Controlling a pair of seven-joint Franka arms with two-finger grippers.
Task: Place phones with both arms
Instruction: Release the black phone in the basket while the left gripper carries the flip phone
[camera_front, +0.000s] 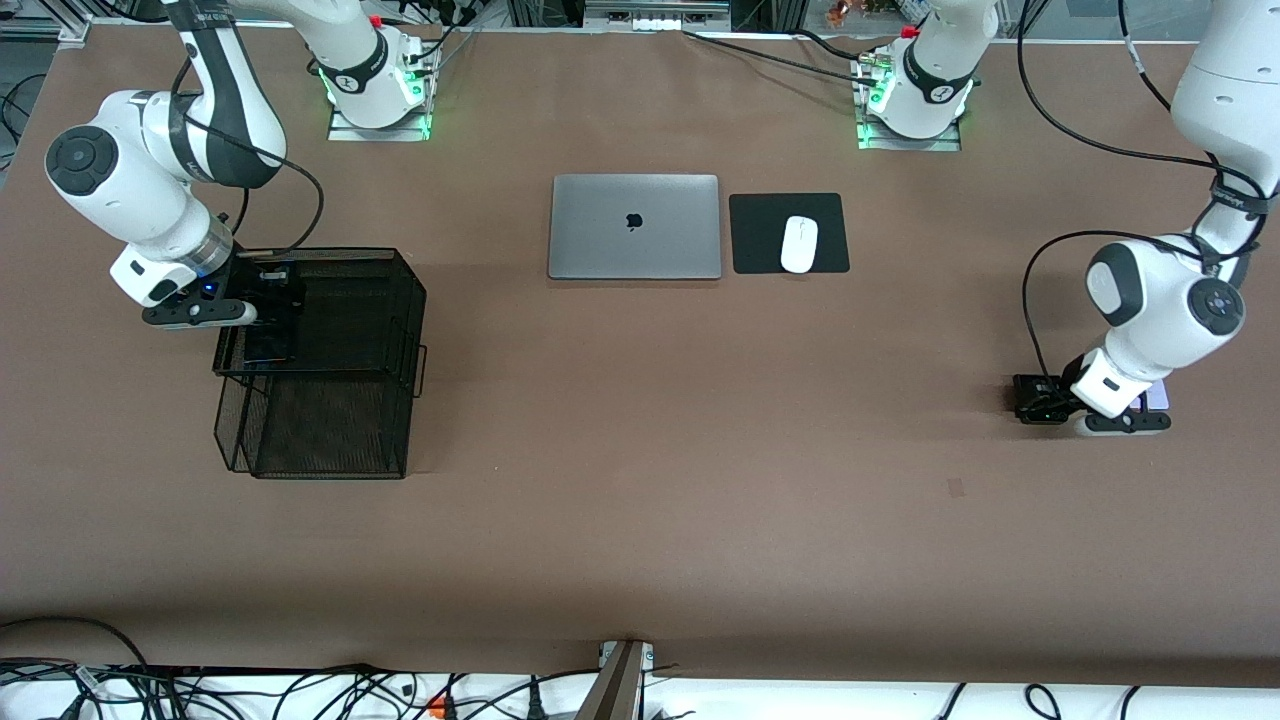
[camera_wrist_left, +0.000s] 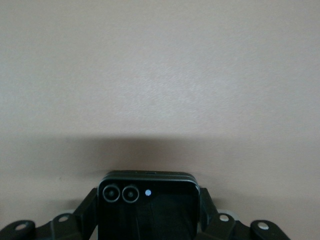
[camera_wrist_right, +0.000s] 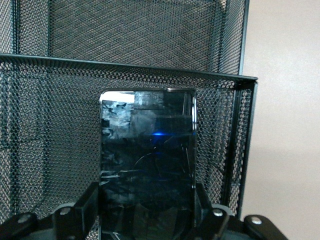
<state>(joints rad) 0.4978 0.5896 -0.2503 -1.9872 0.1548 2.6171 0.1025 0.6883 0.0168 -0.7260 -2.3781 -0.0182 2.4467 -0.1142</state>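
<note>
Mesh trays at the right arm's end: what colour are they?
Black wire mesh trays, seen best in the right wrist view.

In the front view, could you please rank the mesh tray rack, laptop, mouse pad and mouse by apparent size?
1. Black mesh tray rack
2. Grey laptop
3. Black mouse pad
4. White mouse

The rack stands taller and nearer the camera, which may enlarge it somewhat.
</note>
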